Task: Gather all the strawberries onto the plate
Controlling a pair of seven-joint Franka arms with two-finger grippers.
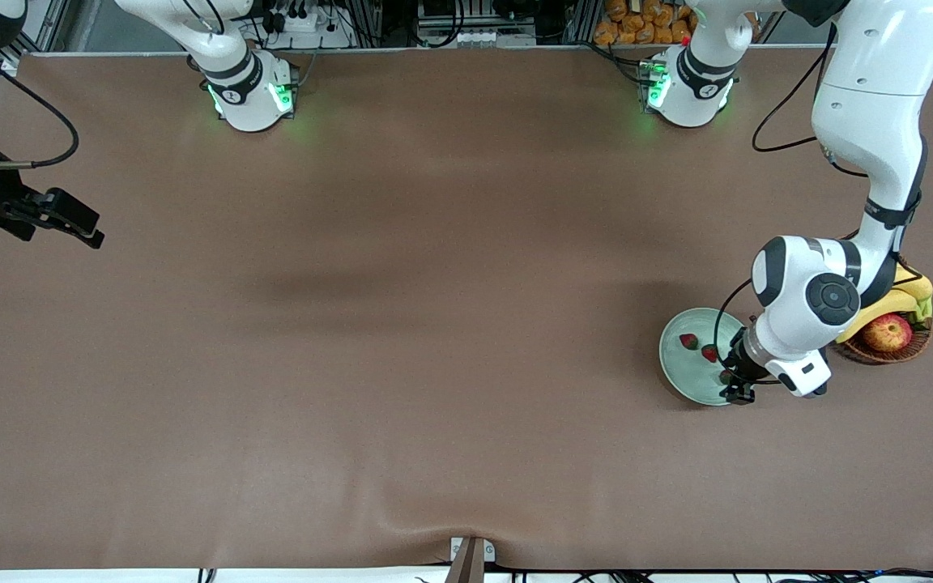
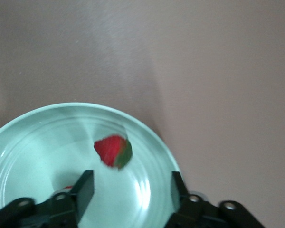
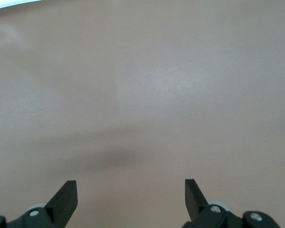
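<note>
The pale mint-green plate (image 1: 677,368) lies near the left arm's end of the table. Two strawberries (image 1: 688,341) (image 1: 709,353) lie in it. A third red bit (image 1: 726,376) shows at the fingers, mostly hidden. My left gripper (image 1: 738,390) is open and empty, low over the part of the plate nearest the front camera. In the left wrist view the plate (image 2: 33,142) fills the lower left of the frame, one strawberry (image 2: 113,151) lies just ahead of the open left gripper (image 2: 131,190), and a red sliver (image 2: 67,188) shows beside one finger. My right gripper (image 1: 70,219) waits open over the right arm's end of the table; the right wrist view shows the gripper (image 3: 130,194) over bare cloth.
A brown wicker basket (image 1: 912,346) holding a red-yellow apple (image 1: 888,332) and bananas (image 1: 908,298) stands beside the plate, toward the left arm's end, partly under the left arm. The brown cloth (image 1: 434,324) covers the table.
</note>
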